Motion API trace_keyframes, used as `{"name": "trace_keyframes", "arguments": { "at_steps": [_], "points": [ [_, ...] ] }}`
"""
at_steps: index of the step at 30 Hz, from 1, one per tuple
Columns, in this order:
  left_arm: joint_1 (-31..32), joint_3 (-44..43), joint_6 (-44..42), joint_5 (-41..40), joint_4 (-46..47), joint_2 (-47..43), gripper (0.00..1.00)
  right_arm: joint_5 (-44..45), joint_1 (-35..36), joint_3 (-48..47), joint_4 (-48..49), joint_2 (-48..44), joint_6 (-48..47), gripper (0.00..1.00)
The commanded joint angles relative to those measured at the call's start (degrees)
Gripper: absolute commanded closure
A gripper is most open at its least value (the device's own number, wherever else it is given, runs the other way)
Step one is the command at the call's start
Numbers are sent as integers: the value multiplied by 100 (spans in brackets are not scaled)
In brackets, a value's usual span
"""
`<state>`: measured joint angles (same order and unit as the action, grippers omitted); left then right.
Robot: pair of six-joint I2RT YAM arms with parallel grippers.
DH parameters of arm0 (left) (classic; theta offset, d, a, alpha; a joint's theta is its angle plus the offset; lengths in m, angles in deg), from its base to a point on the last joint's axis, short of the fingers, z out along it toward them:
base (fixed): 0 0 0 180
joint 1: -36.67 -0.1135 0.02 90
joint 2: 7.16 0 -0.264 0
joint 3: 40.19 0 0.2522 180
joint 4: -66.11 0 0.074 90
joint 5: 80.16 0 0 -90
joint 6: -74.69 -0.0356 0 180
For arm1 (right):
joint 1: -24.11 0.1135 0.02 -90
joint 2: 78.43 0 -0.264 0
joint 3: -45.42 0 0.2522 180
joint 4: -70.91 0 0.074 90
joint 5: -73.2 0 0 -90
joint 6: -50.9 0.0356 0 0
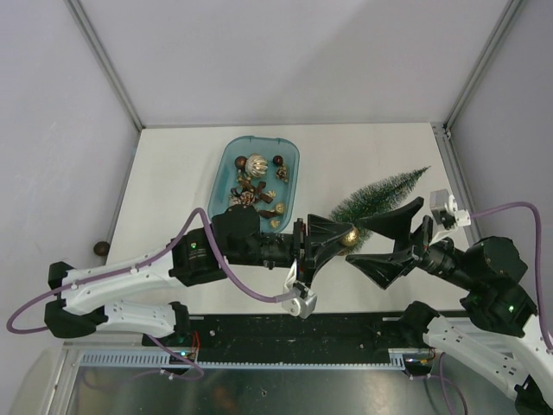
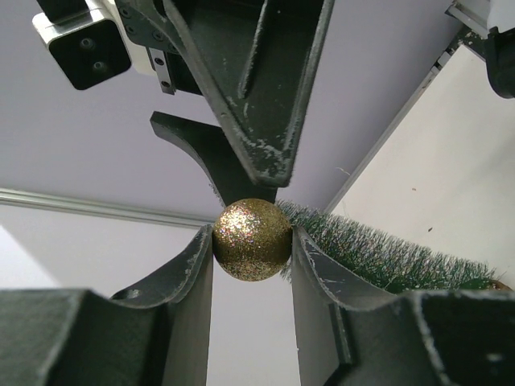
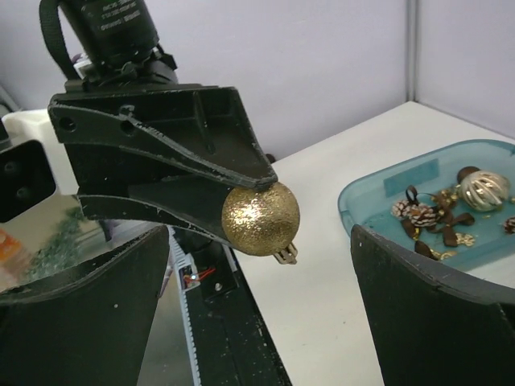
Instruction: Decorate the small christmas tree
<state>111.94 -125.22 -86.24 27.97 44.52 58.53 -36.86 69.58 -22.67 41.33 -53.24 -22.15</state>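
My left gripper (image 1: 344,238) is shut on a glittery gold ball ornament (image 1: 350,237), held above the table near its front middle. In the left wrist view the ball (image 2: 252,240) is pinched between both fingertips. My right gripper (image 1: 355,243) is wide open, its fingers on either side of the ball without touching it. In the right wrist view the ball (image 3: 260,219) hangs between those open fingers (image 3: 426,314), cap end down. The small christmas tree (image 1: 384,194) lies on its side on the table just behind the ball, tip toward the back right. It also shows in the left wrist view (image 2: 386,257).
A teal tray (image 1: 226,160) at the back middle holds several gold and brown ornaments and pinecones (image 1: 256,164); it also shows in the right wrist view (image 3: 378,193). A small dark ball (image 1: 102,248) lies off the table's left edge. A black rail runs along the near edge.
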Motion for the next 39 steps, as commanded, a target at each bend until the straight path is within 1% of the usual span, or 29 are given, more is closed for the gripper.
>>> {"name": "trace_keyframes", "arguments": {
  "at_steps": [1,8,10,14,24,26,29,30,31,32,33,34,35,36,39],
  "points": [
    [54,-92,45,-5,239,-56,89,-706,14,5,333,94,54,1],
    [121,-116,95,17,230,-53,89,-627,14,7,361,318,80,1],
    [160,-94,125,11,225,-73,89,-525,19,7,417,381,122,3],
    [268,-56,167,-13,228,-104,88,-508,20,-7,526,525,226,14],
    [369,39,185,-162,221,-243,86,-243,14,-20,478,341,288,54],
    [376,55,196,-196,226,-277,86,-187,14,-24,413,299,297,57],
    [387,89,209,-268,229,-330,83,-122,16,-43,293,247,288,59],
    [394,92,219,-316,225,-347,74,-78,15,-65,252,217,281,59],
    [393,98,242,-344,223,-373,55,-43,15,-94,183,194,273,60],
    [393,97,266,-384,222,-391,40,1,14,-108,135,165,260,60],
    [397,100,318,-413,226,-421,20,41,14,-133,63,128,241,60],
    [399,98,375,-454,224,-454,10,92,14,-149,5,96,218,60],
    [396,105,456,-483,227,-493,5,139,14,-175,-82,68,202,60],
    [394,122,518,-520,228,-534,3,198,14,-197,-147,40,172,60],
    [396,244,641,-631,230,-670,1,353,14,-263,-366,-49,113,60]
  ]
}}
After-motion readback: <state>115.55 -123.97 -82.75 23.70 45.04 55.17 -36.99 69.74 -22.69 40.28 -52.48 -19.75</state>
